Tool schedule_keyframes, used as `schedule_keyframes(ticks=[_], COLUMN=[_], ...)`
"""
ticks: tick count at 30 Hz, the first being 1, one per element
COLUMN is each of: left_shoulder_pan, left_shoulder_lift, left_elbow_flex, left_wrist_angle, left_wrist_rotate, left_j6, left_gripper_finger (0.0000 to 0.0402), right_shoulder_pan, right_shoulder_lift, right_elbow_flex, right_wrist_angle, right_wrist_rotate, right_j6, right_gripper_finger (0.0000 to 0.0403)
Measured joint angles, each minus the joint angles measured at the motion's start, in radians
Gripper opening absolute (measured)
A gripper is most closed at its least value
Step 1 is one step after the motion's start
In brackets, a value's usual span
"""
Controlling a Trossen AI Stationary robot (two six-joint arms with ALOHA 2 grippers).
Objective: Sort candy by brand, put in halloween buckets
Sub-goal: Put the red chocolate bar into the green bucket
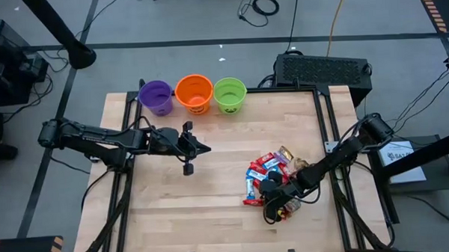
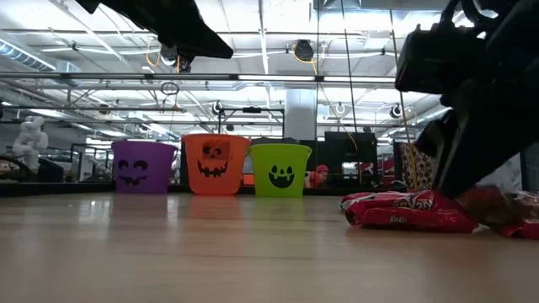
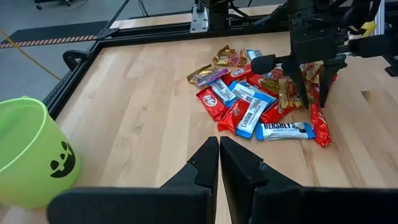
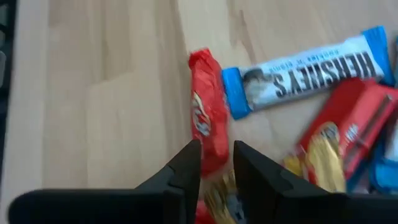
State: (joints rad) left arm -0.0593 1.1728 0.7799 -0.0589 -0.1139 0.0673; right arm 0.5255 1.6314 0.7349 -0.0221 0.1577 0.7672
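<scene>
Candy [image 1: 270,180] is mostly lying piled; right gripper [image 4: 214,163] fingers are closing on a red bar [image 4: 208,124], left gripper [image 3: 219,163] idling, fingers pressed together.

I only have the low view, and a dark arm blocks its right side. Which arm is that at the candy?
Observer: That is the right gripper, down on the candy pile on the right half of the table.
Operator: And the left one?
Observer: The left gripper is over bare wood in front of the purple bucket and orange bucket. It is shut and holds nothing.
Operator: I only see red wrappers. Anything else in the pile?
Observer: Yes. A blue-and-white Hershey's bar lies at the pile's edge, and gold wrappers lie on its far side.
</scene>
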Motion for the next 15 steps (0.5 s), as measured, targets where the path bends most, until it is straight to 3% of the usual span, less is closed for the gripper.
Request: schedule_keyframes(ticks=[7,15], left_shoulder_pan=[0.0,0.0], left_shoulder_lift=[0.0,0.0], left_elbow_flex=[0.0,0.0], left_wrist_angle=[0.0,0.0], left_wrist_rotate=[0.0,0.0], left_j6=[-0.001,-0.002], left_gripper_finger=[0.0025,0.0025], right_shoulder_pan=[0.0,-0.006], right_shoulder_lift=[0.0,-0.008], right_elbow_flex=[0.0,0.003], right_wrist_angle=[0.003,0.02], right_wrist_rotate=[0.0,0.009], right_j6=[0.0,-0.052], right_gripper_finger=[0.001,0.0003])
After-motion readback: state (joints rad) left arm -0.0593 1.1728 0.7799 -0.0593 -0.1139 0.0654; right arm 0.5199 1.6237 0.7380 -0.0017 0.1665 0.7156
